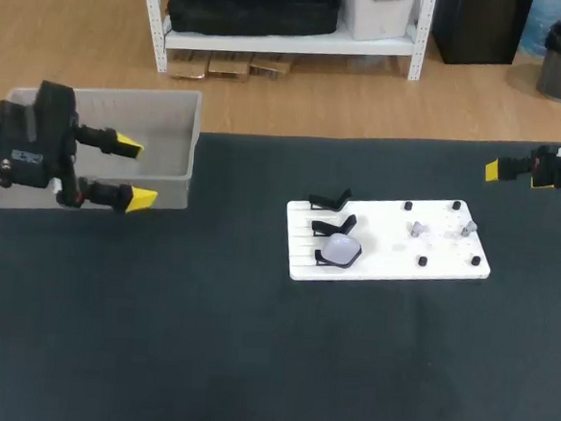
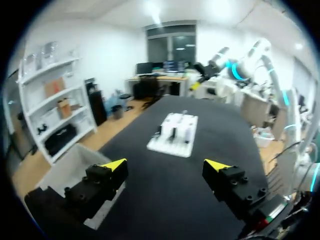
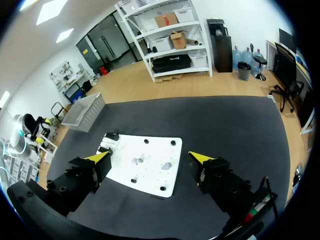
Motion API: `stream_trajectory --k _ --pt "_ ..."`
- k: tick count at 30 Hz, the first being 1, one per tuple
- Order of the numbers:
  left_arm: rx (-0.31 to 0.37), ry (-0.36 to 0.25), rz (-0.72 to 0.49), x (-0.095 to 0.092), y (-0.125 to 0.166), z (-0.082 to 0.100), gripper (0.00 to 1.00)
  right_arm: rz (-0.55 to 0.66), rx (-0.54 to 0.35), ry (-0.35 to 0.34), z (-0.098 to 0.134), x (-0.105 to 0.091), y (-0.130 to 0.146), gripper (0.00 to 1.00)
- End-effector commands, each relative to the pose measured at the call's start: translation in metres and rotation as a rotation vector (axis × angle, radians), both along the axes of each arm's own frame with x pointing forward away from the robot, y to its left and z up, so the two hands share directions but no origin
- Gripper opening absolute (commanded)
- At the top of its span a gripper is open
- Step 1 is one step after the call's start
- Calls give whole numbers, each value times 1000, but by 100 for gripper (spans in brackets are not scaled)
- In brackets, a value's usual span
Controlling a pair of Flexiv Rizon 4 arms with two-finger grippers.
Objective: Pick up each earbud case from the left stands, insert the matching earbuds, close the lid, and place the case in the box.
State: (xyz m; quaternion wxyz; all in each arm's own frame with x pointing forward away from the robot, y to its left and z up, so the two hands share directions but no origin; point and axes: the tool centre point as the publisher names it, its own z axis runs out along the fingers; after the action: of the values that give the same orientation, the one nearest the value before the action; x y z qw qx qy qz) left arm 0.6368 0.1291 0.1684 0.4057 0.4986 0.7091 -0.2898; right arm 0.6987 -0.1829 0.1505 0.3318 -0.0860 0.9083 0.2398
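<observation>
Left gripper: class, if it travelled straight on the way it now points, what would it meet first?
Probably the flat white board carrying black stands, dead ahead of the left gripper in its wrist view; only bare black tabletop lies between. Height is unclear, so it might pass above.

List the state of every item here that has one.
Left pincer: open, holding nothing.
Right pincer: open, holding nothing.
Earbud case: resting on the front stand; lid unclear.
Other two stands: empty.
Earbuds: loose on the white board.
Box: open-topped.
</observation>
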Motion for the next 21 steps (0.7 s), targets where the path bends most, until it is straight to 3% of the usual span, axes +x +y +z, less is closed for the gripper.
stream_trajectory --k 1,6,9,15,18,21 --pt "-209 -73 21 7 -30 -17 100 3 2 0 0 1 -1 100" --pt "-128 -120 81 3 -72 -38 100 3 2 0 0 1 -1 100" --pt "-110 -148 52 1 -95 -49 100 3 2 0 0 1 -1 100" --pt "-78 -138 -30 11 -136 -83 100 3 2 0 0 1 -1 100" --pt "-35 -133 -53 16 -154 -93 100 3 2 0 0 1 -1 100" --pt "-35 -133 -53 16 -154 -93 100 3 2 0 0 1 -1 100"
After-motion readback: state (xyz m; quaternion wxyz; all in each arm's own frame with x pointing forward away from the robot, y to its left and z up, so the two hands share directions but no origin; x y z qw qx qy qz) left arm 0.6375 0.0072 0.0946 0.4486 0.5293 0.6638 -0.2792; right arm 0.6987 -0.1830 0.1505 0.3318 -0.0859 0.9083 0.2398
